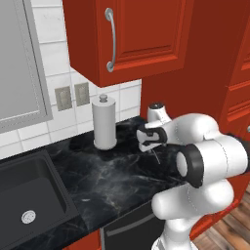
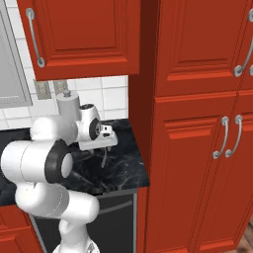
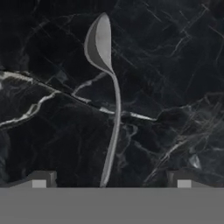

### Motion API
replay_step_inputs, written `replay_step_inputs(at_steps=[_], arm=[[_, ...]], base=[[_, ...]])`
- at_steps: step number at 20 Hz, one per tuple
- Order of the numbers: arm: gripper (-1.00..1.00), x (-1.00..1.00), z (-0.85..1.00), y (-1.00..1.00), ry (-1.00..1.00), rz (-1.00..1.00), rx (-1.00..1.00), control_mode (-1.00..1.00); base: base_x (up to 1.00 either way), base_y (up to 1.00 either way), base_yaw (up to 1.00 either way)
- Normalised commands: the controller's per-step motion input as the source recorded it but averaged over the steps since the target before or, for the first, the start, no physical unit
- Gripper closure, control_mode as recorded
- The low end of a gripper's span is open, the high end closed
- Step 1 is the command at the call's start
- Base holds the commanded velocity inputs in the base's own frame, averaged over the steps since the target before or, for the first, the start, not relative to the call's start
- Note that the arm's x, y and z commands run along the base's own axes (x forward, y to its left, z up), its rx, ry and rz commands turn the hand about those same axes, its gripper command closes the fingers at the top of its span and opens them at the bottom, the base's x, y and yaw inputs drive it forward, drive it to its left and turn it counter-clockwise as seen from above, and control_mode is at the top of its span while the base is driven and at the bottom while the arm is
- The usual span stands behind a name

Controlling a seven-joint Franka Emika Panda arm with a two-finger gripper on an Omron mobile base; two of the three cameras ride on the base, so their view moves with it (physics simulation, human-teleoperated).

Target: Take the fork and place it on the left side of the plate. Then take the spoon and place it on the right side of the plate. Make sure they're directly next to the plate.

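Two dark fingertips (image 3: 43,178) of the gripper (image 3: 111,181) stand wide apart and released, grasping nothing, with the spoon's (image 3: 109,96) thin handle running up between them and its end meeting the gripper's grey body. Its grey oval bowl lies farther out on the black marble counter (image 3: 175,65). From the base cameras the spoon is only a faint thin line under the hand (image 1: 151,136), hard to make out. A paper towel roll (image 1: 104,122) stands upright nearby on the counter, beside the dark sink (image 1: 29,195).
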Motion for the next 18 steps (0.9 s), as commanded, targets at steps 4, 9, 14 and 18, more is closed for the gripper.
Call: replay_step_inputs(at_steps=[4, 9, 14, 18], arm=[[-1.0, 0.13, -0.45, 0.07, 0.0, 0.0, 0.0, -1.0], [-1.0, 0.04, -0.38, 0.01, 0.0, 0.0, 0.0, -1.0], [-1.0, 0.28, -0.26, 0.0, 0.0, 0.0, 0.0, -1.0], [-1.0, 0.47, -0.17, 0.0, 0.0, 0.0, 0.0, -1.0]], base=[[0.0, 0.0, 0.0], [0.0, 0.0, 0.0], [0.0, 0.0, 0.0], [0.0, 0.0, 0.0]])
